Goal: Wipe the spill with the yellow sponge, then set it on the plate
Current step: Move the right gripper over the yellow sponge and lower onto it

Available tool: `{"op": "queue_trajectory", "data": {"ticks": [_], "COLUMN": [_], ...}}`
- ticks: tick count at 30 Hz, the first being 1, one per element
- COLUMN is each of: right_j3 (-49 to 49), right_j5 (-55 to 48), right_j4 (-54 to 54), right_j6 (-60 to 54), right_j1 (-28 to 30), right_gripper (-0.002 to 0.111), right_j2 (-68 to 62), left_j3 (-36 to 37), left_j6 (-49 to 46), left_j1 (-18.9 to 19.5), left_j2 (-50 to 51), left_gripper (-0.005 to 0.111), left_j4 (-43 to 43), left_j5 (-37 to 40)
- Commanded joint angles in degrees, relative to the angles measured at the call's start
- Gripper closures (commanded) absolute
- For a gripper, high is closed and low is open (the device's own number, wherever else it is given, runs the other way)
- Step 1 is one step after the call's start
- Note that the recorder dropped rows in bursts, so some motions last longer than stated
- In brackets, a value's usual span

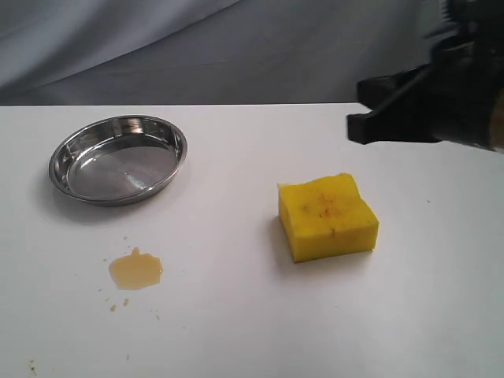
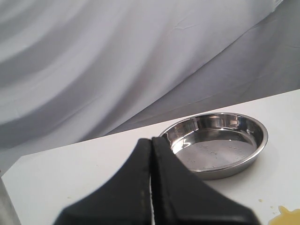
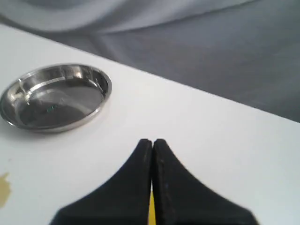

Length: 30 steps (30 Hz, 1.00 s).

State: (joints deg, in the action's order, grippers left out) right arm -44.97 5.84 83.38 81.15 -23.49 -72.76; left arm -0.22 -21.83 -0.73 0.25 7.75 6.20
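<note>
A: Sponge, where?
B: The yellow sponge (image 1: 327,217) lies flat on the table (image 1: 236,331), well apart from the plate (image 1: 118,169), off to its right in the exterior view. Nothing grips it.
A: Spill?
B: The spill (image 1: 135,270) is a whole amber puddle with droplets, near the plate on its camera side. Not wiped.
A: Plate?
B: Upright, shiny, nothing in it.
A: Grippers?
B: Right gripper (image 3: 152,143) is clenched on nothing, hanging farther from the plate than the sponge is. Left gripper (image 2: 151,139) is pinched closed too and empty, with the plate well away from its tip.
A: Progress?
B: I'd say zero. Grab, wipe and drop on the plate are all left.
</note>
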Motion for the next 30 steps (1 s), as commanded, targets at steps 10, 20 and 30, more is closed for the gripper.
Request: {"op": "queue_trajectory", "data": {"ticks": [10,20,30], "right_j3": [-10.25,-10.50,-10.50], "right_j5": [10.73,18.11,21.07], "right_j4": [16.57,16.57,16.57], "right_j6": [13.36,15.66,17.12], "right_j1": [-1.70,-1.70,-1.70], "right_gripper": [0.108,0.108,0.108], "right_j2": [-23.65,-20.15,-20.02], "left_j3": [0.22,0.22,0.22], "left_j6": [0.29,0.29,0.29], "left_j1": [-0.20,-0.20,-0.20], "left_j2": [-0.25,-0.25,-0.25], "left_gripper": [0.107,0.107,0.107], "left_j4": [0.14,0.14,0.14], "left_j5": [-0.42,-0.42,-0.42]}}
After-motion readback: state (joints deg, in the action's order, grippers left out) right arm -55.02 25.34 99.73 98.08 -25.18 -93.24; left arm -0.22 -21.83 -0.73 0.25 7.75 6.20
